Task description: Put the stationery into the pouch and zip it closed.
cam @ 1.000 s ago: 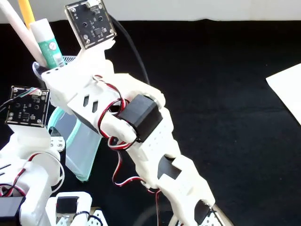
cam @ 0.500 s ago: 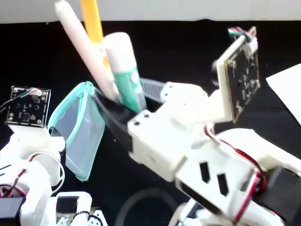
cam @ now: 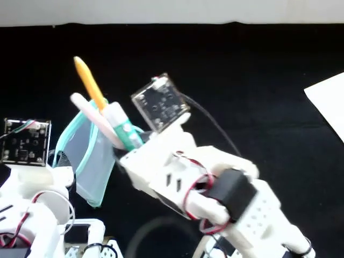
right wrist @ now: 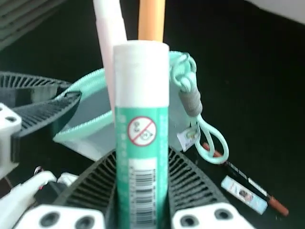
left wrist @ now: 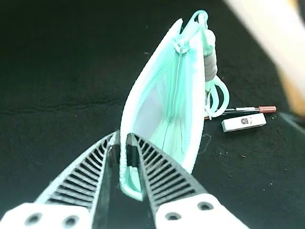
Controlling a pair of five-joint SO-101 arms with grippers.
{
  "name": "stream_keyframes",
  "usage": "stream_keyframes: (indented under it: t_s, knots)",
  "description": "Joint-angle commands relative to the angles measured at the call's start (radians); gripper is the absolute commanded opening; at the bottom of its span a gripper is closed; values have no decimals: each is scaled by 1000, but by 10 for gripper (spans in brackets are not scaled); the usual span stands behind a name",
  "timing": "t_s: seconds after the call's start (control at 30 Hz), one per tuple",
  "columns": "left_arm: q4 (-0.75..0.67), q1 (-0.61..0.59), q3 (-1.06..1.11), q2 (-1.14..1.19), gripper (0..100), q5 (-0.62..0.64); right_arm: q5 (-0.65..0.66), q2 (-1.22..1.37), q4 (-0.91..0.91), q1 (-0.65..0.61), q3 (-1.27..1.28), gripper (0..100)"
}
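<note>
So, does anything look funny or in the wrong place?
Yes. A thin pen and a small white block lie loose on the table beyond the pouch, not inside it. The left claw pinches the pouch up on its edge, and the right claw grips a glue stick, with an orange pencil beside it.

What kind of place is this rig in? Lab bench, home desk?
Probably a robotics test bench: black-covered table, right arm with bare wires and a camera board, staged pouch and glue stick.
</note>
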Motion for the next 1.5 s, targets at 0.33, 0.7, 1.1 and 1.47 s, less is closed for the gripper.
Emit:
stream_keyframes:
  t_s: [0.33, 0.7, 1.1, 1.47]
  knots:
    - [15, -5, 168, 4, 6, 12, 52, 116, -321, -22, -366, 6]
    - [17, -4, 203, 4, 6, 12, 5, 116, -329, -28, -371, 6]
    - [18, -5, 202, 4, 6, 14, -60, 117, -533, -111, -41, 6]
    - [18, -5, 200, 10, 6, 15, -54, 117, -723, -101, 199, 6]
